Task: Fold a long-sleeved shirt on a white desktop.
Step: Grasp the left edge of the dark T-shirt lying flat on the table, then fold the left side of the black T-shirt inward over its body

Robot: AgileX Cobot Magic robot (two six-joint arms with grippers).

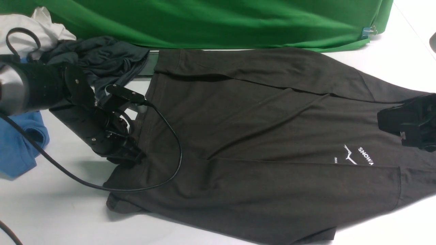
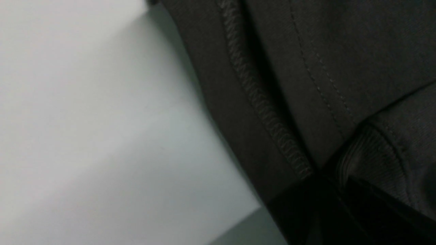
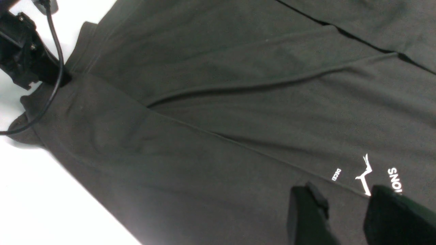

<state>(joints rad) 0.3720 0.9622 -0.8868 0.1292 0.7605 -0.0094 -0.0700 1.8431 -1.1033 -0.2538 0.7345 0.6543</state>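
Nearest lies the long-sleeved shirt (image 1: pixel 259 143), spread across the white surface (image 1: pixel 51 207) toward its near edge. The left gripper (image 1: pixel 126 156), jaws clamped on the hem (image 2: pixel 265 112), should lift slowly. The right gripper (image 3: pixel 340 199) hovers over the logo (image 1: pixel 351 154), jaws half apart, empty.

Past my left gripper (image 1: pixel 133 158) and my right gripper (image 3: pixel 342 195), a green cloth backdrop (image 1: pixel 218 23) drapes in soft folds along the far side, with a small clip (image 1: pixel 369 32) at its corner out beyond my right jaws. Behind my left jaws lie a crumpled charcoal-grey garment (image 1: pixel 102 54) and a white cloth (image 1: pixel 30 30), and a blue garment (image 1: pixel 17 146) sits to their outer side, all on the white desktop (image 1: pixel 51 204). The light is soft and even, leaving only a faint grey shade on the tabletop beside my left jaws.
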